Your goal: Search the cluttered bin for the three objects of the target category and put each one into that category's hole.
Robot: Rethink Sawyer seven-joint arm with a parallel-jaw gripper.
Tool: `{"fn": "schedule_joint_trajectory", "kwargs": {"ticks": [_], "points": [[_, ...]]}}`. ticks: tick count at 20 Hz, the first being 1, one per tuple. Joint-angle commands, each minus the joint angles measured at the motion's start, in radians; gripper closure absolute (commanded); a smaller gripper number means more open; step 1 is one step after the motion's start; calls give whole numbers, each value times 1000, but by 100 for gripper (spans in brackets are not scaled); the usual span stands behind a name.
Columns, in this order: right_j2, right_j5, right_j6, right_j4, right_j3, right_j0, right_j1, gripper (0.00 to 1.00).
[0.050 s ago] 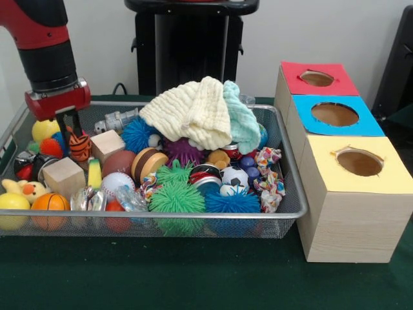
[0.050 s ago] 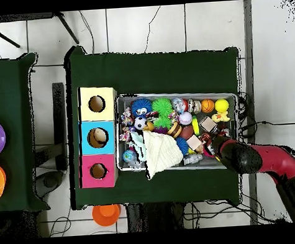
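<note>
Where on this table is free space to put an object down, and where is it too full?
The green table is bare in front of the wire bin and the yellow box. Inside the bin everything is crowded; the gripper hangs at its end farthest from the boxes.

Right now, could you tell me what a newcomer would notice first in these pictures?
Probably the wire mesh bin heaped with bright toys, a pale yellow cloth draped over its middle. Beside it stands a wooden box with red, blue and yellow holed tops. The red-and-black arm's gripper hangs over an orange tiger-striped toy at the bin's other end.
</note>
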Motion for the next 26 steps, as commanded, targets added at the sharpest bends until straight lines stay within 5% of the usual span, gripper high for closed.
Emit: {"fn": "schedule_joint_trajectory", "kwargs": {"ticks": [1, 11, 26], "points": [[63, 14, 27, 64, 111, 47, -132, 100], [43, 86, 77, 190, 169, 133, -311, 100], [-50, 103, 188, 373, 237, 318, -461, 100]]}}
